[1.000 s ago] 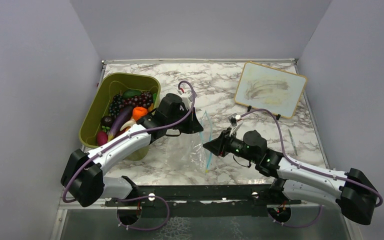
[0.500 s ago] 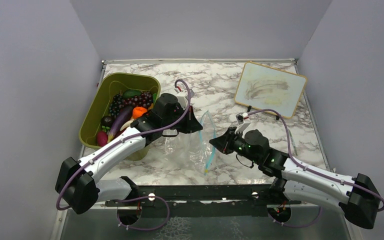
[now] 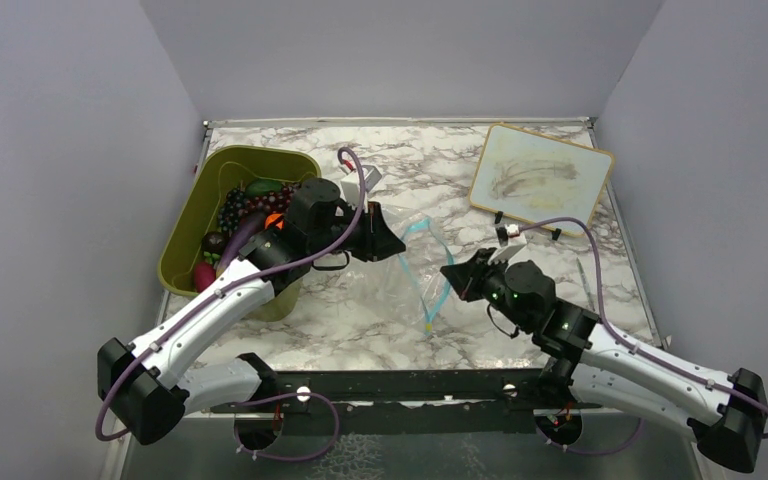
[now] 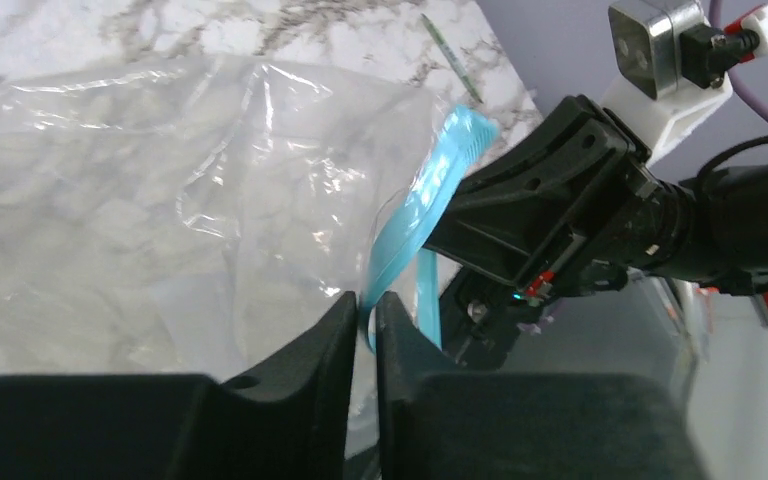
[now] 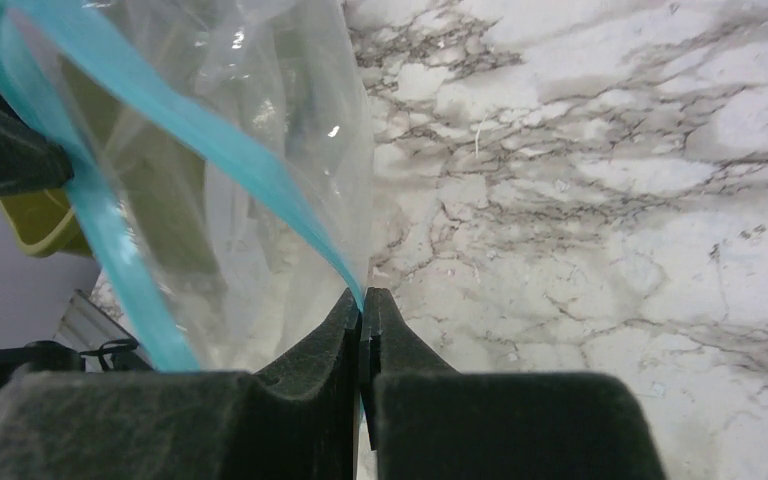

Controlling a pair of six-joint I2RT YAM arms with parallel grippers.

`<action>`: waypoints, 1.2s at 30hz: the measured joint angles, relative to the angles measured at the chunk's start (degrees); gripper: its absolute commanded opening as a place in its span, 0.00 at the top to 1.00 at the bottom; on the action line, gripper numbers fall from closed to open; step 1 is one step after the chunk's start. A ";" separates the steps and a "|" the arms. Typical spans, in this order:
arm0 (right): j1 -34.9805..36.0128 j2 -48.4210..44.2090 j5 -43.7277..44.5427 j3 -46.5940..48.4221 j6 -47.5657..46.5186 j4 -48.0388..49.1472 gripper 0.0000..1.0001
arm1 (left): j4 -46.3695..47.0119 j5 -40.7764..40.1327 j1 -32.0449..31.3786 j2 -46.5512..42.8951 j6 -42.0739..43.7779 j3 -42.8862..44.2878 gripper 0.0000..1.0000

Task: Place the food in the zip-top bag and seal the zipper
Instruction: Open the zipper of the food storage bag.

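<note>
Marble table (image 3: pixel 360 322), 1 zip-top bag (image 4: pixel 160 200), left claw (image 4: pixel 363 300) and right claw (image 5: pixel 362 300) pinching its zipper (image 4: pixel 415 215)

zip-top bag (image 4: pixel 160 180) clear | zipper (image 5: pixel 210 130) teal-blue | tabletop (image 5: pixel 610 150) white, grey marble veins | tub (image 3: pixel 182 230) olive-green | fingers (image 4: pixel 300 370) black | grape bunch (image 3: pixel 233 211) dark purple

Two white arms wearing black joints

The left arm (image 3: pixel 215 305) and right arm (image 3: pixel 650 365) are showing white shells between black housings; a purple cable (image 3: pixel 565 220) is looping along each, green lights (image 3: pixel 501 296) are glowing on the right wrist, and matte black fingers (image 4: pixel 300 365) are tapering to wedges.
</note>
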 measured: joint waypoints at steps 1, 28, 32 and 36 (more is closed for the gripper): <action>0.00 -0.33 0.42 0.79 -0.92 -0.92 0.98 | 0.39 1.11 0.00 0.00 -0.26 0.15 0.65; 0.00 17.81 15.54 40.89 -11.82 -46.64 0.99 | 6.56 5.62 0.00 0.11 -1.92 -2.75 0.25; 0.00 17.68 9.70 34.34 -11.69 -39.67 0.98 | 9.31 4.24 0.00 0.42 -2.97 -2.97 0.22; 0.00 17.73 5.86 30.58 -10.40 -32.15 0.99 | 10.23 2.69 0.00 3.06 -2.25 -2.91 0.22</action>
